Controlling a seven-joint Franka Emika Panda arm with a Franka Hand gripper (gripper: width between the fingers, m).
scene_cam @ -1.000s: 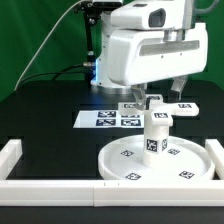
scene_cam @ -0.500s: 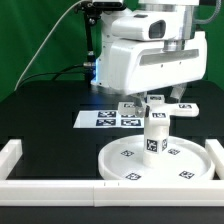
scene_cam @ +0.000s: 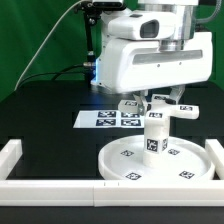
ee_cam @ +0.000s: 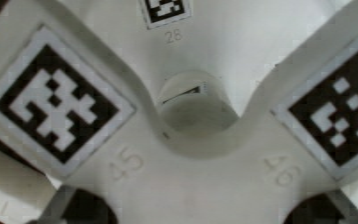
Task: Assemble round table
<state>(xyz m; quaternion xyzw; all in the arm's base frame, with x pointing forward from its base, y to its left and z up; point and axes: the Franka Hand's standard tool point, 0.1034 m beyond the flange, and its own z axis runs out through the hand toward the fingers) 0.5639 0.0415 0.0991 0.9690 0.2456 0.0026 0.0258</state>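
Claw (scene_cam: 158,100) jaws look clamped on the cross base (scene_cam: 162,108), tho the grip itself is half hidden, b/c I hold it just over the leg (scene_cam: 154,137), standing upright in the disc (scene_cam: 125,172) centre, w/ hub socket (ee_cam: 190,100) facing down to seat there.

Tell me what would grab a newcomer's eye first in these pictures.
The big white robot arm fills the upper half of the exterior view, bent low over the X-shaped cross base that sits on top of the short cylindrical leg. That leg stands upright in the middle of the large flat round disc at the front. In the wrist view the cross base fills the picture, its bold black-and-white tags close up.
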